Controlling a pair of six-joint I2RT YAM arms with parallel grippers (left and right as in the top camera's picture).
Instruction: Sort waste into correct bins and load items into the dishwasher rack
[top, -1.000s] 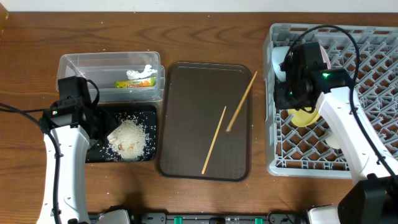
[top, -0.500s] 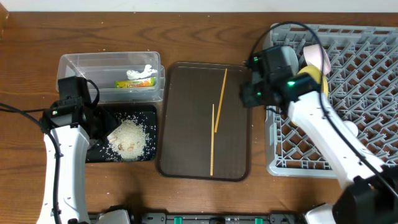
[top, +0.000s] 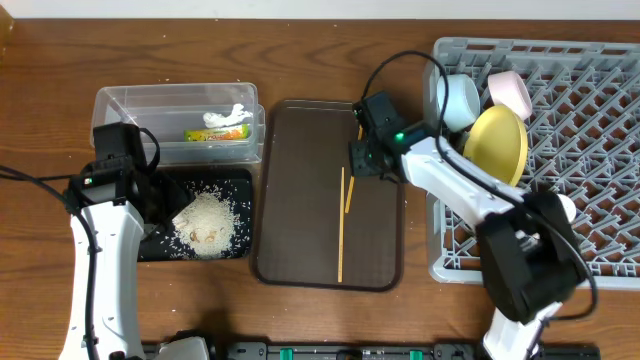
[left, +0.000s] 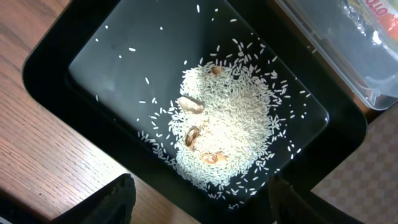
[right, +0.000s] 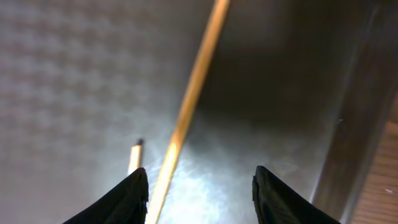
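My right gripper (top: 362, 160) is open low over the brown serving tray (top: 300, 150). In the right wrist view one wooden chopstick (right: 189, 106) runs between the open fingers (right: 199, 199), close to the left one. The second chopstick (top: 341, 230) lies beside it; its tip shows in the right wrist view (right: 134, 155). My left gripper (top: 140, 190) is open and empty (left: 202, 208) over the black tray (left: 93, 62), which holds the rice heap (left: 230, 130). The clear tub (top: 130, 100) holds the wrapper (top: 215, 133) and the white scrap (top: 225, 115). The yellow plate (top: 497, 143), light blue bowl (top: 458, 100) and pale pink bowl (top: 510, 90) stand in the grey rack (top: 600, 120).
The rack stands just off the brown tray's right side. The clear tub and the black tray (top: 240, 180) sit against its left side. A small white thing (top: 565, 207), perhaps the cup, shows in the rack behind my right arm. A few brown bits lie in the rice.
My right arm has swung left from the rack to low over the brown tray. The two chopsticks have turned from slanted to nearly straight along the tray. The left arm has not moved.
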